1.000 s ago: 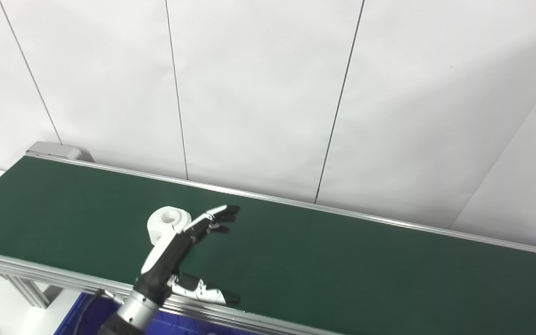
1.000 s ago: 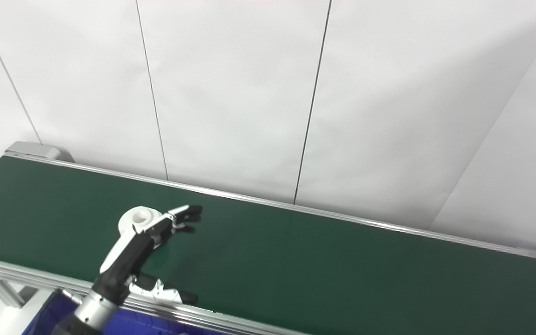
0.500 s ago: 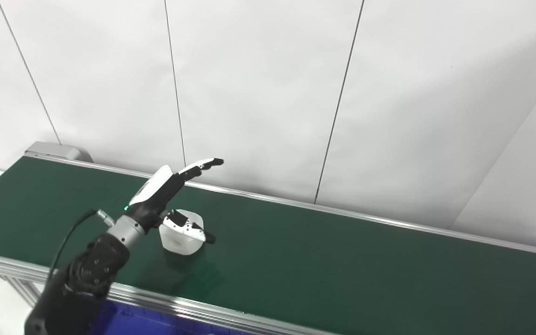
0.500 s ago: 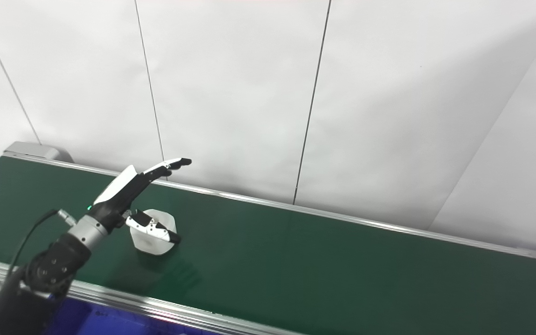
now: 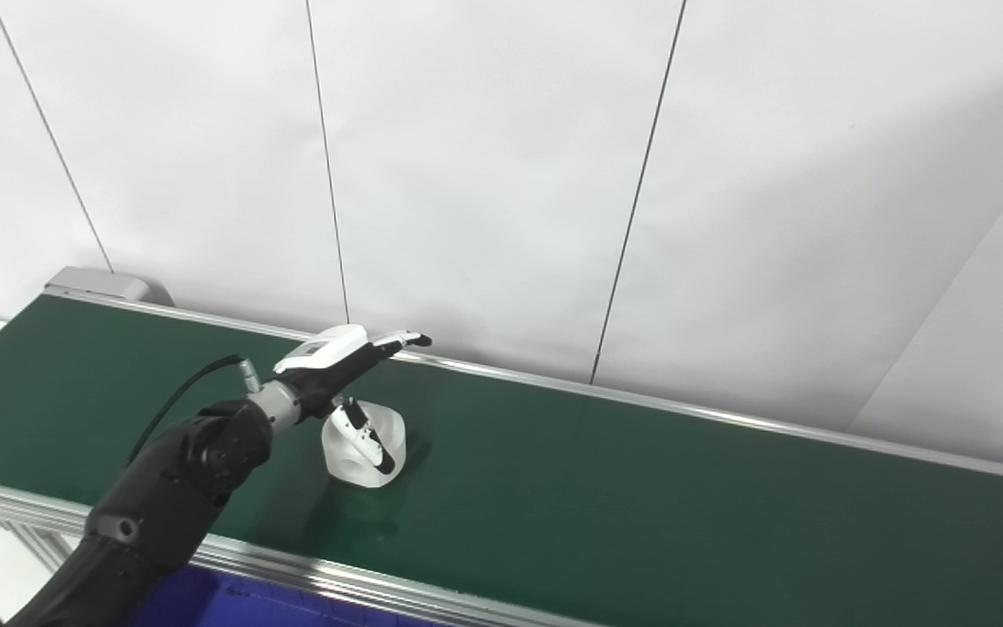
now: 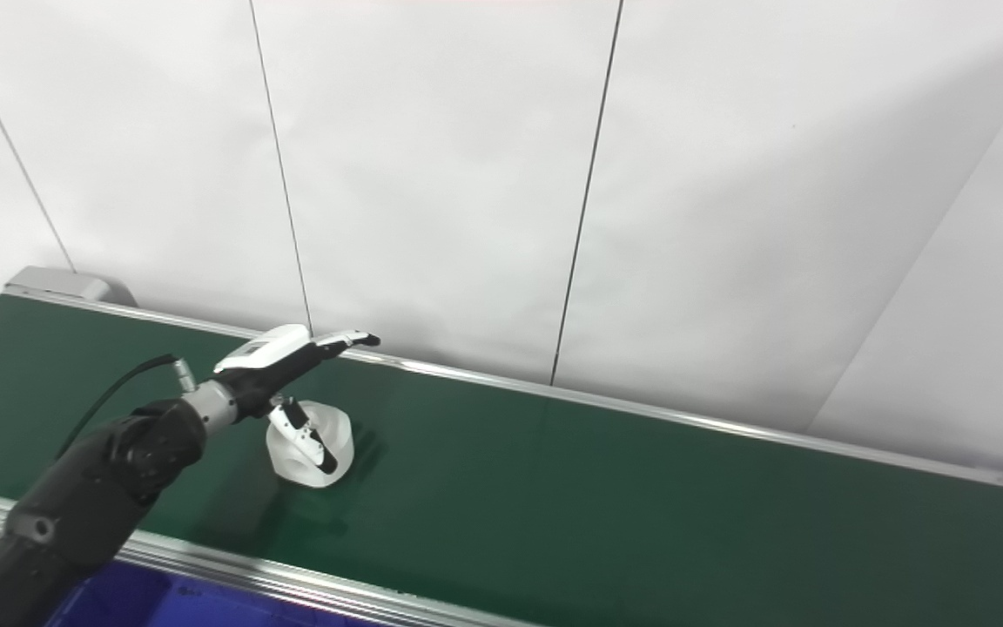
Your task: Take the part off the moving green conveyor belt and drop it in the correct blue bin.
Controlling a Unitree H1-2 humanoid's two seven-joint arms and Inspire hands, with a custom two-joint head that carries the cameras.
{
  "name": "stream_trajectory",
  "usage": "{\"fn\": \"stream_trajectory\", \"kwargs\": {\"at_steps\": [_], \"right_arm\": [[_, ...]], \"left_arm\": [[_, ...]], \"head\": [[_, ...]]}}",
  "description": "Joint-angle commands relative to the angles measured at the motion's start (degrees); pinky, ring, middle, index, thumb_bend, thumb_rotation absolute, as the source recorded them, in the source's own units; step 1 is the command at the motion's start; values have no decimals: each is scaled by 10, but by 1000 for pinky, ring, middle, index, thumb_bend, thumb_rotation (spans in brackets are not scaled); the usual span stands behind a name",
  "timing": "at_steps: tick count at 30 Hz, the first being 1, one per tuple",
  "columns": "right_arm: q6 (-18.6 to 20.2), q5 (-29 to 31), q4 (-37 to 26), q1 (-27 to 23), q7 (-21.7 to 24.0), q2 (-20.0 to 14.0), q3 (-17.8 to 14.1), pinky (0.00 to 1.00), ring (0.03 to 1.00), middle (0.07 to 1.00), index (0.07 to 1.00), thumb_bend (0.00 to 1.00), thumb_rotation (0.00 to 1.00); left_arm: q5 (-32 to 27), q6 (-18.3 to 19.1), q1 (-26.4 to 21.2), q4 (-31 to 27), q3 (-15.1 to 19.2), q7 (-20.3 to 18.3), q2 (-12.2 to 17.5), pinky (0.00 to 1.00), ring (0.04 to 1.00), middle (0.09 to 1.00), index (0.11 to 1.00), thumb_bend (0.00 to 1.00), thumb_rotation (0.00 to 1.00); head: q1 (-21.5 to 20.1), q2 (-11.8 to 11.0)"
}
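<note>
A white ring-shaped part sits on the green conveyor belt, left of its middle, and looks tipped to one side. My left hand hovers just over it, open, with the fingers stretched flat toward the far rail. The thumb hangs down across the part's front face. I cannot tell whether the thumb touches the part. The left forearm reaches in from the lower left. My right hand is out of sight.
A blue bin shows below the belt's near rail at the lower left. A white panelled wall stands right behind the far rail. The belt's end housing is at the far left.
The part has ridden rightward on the belt and now looks tipped. My left hand swung up from the near rail to above the part, then dropped lower, thumb turned down over it.
</note>
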Motion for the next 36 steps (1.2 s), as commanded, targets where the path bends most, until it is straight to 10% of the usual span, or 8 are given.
{"fn": "stream_trajectory", "kwargs": {"at_steps": [1,12,19,22,26,36], "right_arm": [[-35,8,-18,3,-4,-2,-4,607,712,745,823,953,173],[-35,17,-26,11,-6,2,-12,609,711,742,827,944,180],[-35,17,-28,11,-7,1,-13,608,703,738,827,929,181],[-35,16,-29,13,-7,3,-15,608,704,739,830,931,194],[-35,13,-30,12,-11,3,-15,599,698,733,826,931,193],[-35,10,-33,12,-13,4,-14,598,697,735,828,922,197]], "left_arm": [[16,11,-25,10,-6,8,6,955,952,974,923,968,108],[34,58,-26,37,-62,-24,-12,994,985,982,915,876,9],[35,139,-24,19,-82,-81,-18,633,718,845,785,730,0],[52,169,-25,0,-99,-99,-15,405,482,609,696,578,0],[59,188,-29,-4,-106,-89,-15,456,457,530,510,502,0],[26,167,-10,-63,-74,-58,3,228,370,440,526,497,0]], "head": [[-1,3],[3,18],[5,22],[5,22],[4,23],[-1,32]]}}
